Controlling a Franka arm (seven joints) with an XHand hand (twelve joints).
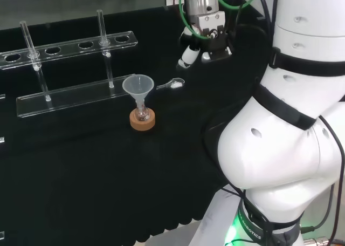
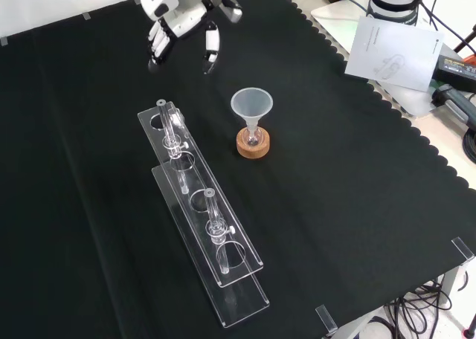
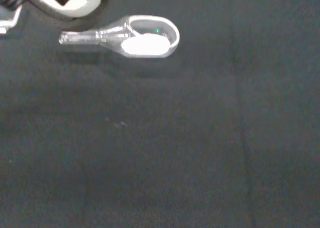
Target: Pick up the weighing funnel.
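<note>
The hand (image 1: 211, 35) hangs over the far part of the black cloth (image 1: 81, 176) with its fingers (image 2: 158, 42) pointing down, relaxed and spread, with a clear gap to the thumb (image 2: 211, 49). They close on nothing.

The weighing funnel (image 1: 171, 84) lies on the cloth. In the head view it is below and to the left of the hand, apart from the fingertips, and just to the right of the big funnel (image 1: 138, 88). In the wrist view the weighing funnel (image 3: 135, 38) lies flat on its side, with its short stem pointing toward a blurred white part of the hand (image 3: 70, 3). A patch of white powder (image 3: 145, 44) sits in its scoop (the piece is clear glass or plastic, so the powder is the easiest part to see).

The big funnel stands mouth up with its stem in a small flask (image 1: 142, 115), which rests on a cork ring (image 1: 143, 121). In the front view the funnel (image 2: 251, 103) and its cork ring (image 2: 253, 144) stand below and to the right of the hand (image 2: 182, 15).

A clear test tube rack (image 1: 70, 95) stands to the left of the funnel in the head view. It holds two upright test tubes, one near its left end (image 1: 29, 43) and one toward its right end (image 1: 102, 27). In the front view the rack (image 2: 201, 220) runs slantwise down the cloth, left of the funnel.
</note>
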